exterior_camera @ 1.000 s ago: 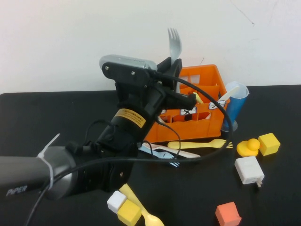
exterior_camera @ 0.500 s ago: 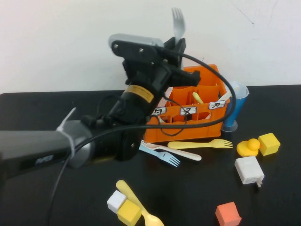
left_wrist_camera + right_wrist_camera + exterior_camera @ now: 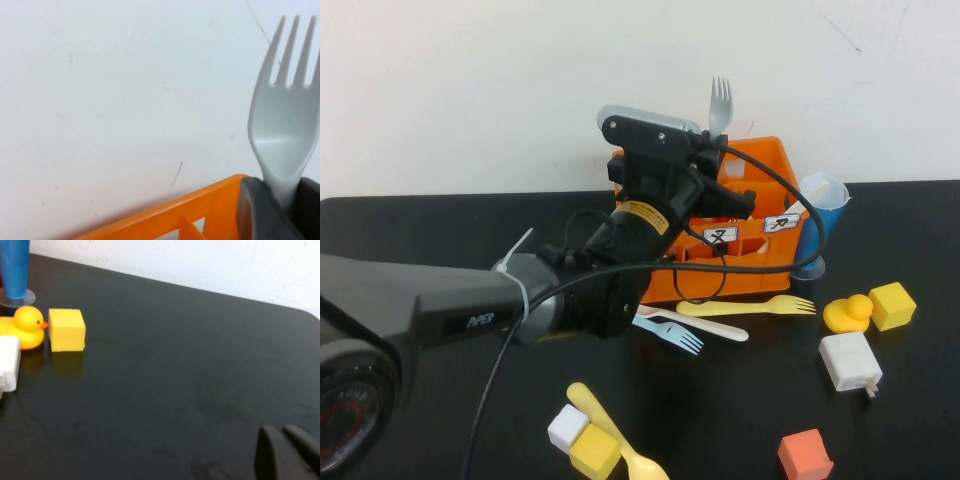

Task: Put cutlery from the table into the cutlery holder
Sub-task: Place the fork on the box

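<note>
My left gripper is shut on the grey fork and holds it upright, tines up, over the back of the orange cutlery holder. In the left wrist view the fork rises from between the dark fingers, with the holder's rim just below. A yellow fork, a pale pink spoon and a blue fork lie on the table in front of the holder. A yellow spoon lies nearer. My right gripper is shut and empty, low over bare table.
A tall blue cup stands right of the holder. A yellow duck, yellow cube, white charger and orange cube lie at the right. A white cube and a yellow cube lie at the front.
My left arm has swung right and away, carrying the grey fork lower over the holder. The cutlery on the table has not moved.
</note>
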Available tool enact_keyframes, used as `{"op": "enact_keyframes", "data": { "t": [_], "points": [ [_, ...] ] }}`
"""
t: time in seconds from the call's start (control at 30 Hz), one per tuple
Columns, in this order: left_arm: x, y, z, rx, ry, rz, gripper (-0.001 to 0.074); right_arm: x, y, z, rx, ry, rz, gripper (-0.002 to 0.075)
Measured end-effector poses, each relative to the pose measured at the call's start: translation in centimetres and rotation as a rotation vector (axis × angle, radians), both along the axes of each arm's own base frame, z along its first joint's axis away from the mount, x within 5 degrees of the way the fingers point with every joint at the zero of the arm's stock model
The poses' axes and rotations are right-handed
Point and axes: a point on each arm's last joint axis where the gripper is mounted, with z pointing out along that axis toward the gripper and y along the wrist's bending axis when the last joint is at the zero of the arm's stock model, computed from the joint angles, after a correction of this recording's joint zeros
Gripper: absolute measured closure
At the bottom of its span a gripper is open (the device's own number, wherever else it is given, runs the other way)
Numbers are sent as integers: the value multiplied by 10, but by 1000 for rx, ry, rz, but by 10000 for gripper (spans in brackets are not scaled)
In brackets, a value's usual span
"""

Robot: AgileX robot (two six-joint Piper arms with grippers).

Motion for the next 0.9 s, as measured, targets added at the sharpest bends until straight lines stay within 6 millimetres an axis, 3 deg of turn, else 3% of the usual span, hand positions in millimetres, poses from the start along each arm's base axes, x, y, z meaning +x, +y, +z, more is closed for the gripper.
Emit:
{"op": "enact_keyframes", "data": {
  "t": [0.27, 0.4, 0.7, 0.9],
  "points": [
    [1, -1, 1, 5, 3, -2, 519, 0, 0, 0, 0, 0, 0, 729],
    [0, -1, 2, 18, 10, -11, 500, 0, 0, 0, 0, 0, 0, 729],
    [-26, 7, 52, 102, -68, -105, 498, 0, 0, 0, 0, 2, 0, 729],
    [-50, 22, 64, 138, -89, -122, 549, 0, 0, 0, 0, 2, 0, 729]
  ]
}}
